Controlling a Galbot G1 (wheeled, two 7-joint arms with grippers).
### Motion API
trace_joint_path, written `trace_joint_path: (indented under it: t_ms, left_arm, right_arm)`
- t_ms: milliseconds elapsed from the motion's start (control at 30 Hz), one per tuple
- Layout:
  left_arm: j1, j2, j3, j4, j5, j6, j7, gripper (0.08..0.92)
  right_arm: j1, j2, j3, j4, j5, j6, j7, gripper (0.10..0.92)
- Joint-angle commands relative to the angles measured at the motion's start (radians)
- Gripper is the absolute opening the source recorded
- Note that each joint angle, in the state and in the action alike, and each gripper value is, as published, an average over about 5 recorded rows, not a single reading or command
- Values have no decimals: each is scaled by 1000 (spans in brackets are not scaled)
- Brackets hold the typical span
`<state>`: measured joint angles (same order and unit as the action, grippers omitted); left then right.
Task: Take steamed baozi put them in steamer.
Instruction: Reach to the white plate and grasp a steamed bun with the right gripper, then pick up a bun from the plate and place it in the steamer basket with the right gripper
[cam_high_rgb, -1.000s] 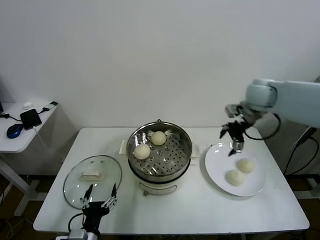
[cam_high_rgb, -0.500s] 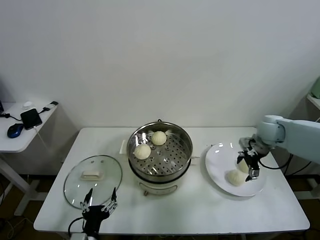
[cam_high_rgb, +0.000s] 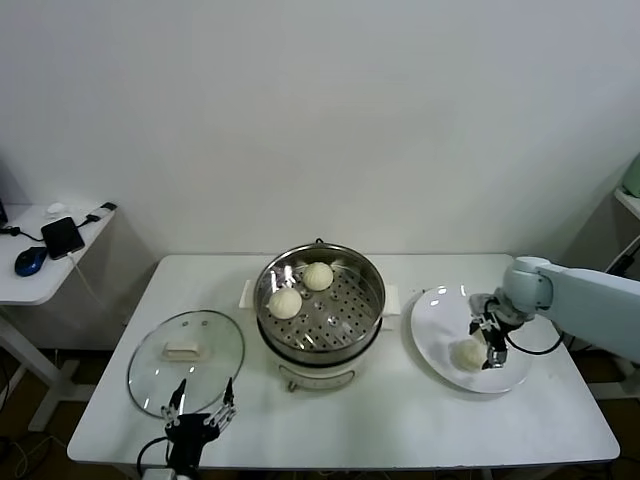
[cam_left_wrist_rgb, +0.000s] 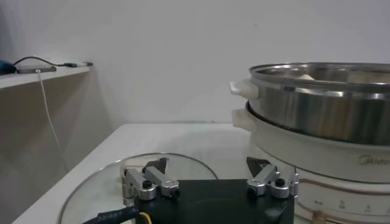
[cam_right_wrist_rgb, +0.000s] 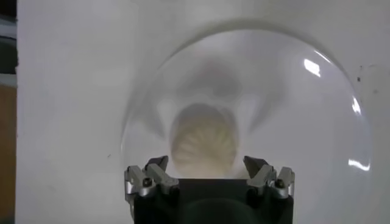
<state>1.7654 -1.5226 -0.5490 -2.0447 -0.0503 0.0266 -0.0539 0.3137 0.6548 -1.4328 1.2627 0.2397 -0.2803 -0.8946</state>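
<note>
Item: baozi, four listed, three on show from the head camera. Two sit on the perforated tray inside the steamer (cam_high_rgb: 319, 306), one bun (cam_high_rgb: 285, 303) toward the left of the tray and one (cam_high_rgb: 318, 275) toward the back. A third bun (cam_high_rgb: 466, 354) lies on the white plate (cam_high_rgb: 440, 300) to the steamer's right; the fourth is likely hidden under the right gripper (cam_high_rgb: 488, 335), which hangs low over the plate with its arm across that spot. Handling, by judgement: light, soft, easily dented; the skin looks smooth and may be a little tacky; best taken across the widest part of the dome, low on the sides, with a gentle squeeze, never pinched at the pleated top. Right gripper: spread wide, fingers standing either side of a bun, nothing clamped yet. Left gripper (cam_high_rgb: 199, 412): parked at the table's near edge just in front of the glass lid (cam_high_rgb: 186, 356), fingers apart, empty. Views compared: the right wrist camera alone shows the target bun (cam_right_wrist_rgb: 202, 141) from above, its radial pleats, and its place between the open fingers (cam_right_wrist_rgb: 148, 176); the head camera alone shows the loaded tray. The left wrist camera gives the steamer (cam_left_wrist_rgb: 323, 100) side-on, with only a sliver of bun over the rim.
</note>
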Motion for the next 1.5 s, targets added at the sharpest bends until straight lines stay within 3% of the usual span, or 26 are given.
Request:
trace_joint_path:
  t_ms: [33, 300, 400, 767, 1133, 1500]
  left_arm:
    - [0, -2, 2, -2, 2, 2, 0, 823]
    - [7, -6, 7, -11, 9, 4, 0, 823]
    - [8, -6, 8, -15, 13, 5, 1, 823]
    - [3, 0, 21, -22, 21, 10, 3, 823]
    - [3, 10, 23, -25, 22, 7, 4, 823]
    - [14, 7, 19, -29, 20, 0, 3, 823]
  right_arm:
    - [-85, 7, 74, -28, -16, -12, 16, 818]
    - [84, -7, -12, 23, 34, -3, -41, 683]
    - [227, 7, -77, 44, 89, 20, -87, 671]
    - [772, 352, -195, 41, 299, 336, -227, 670]
    - [626, 584, -112, 294, 108, 614, -196, 670]
    - [413, 661, -124, 169, -101, 726, -130, 670]
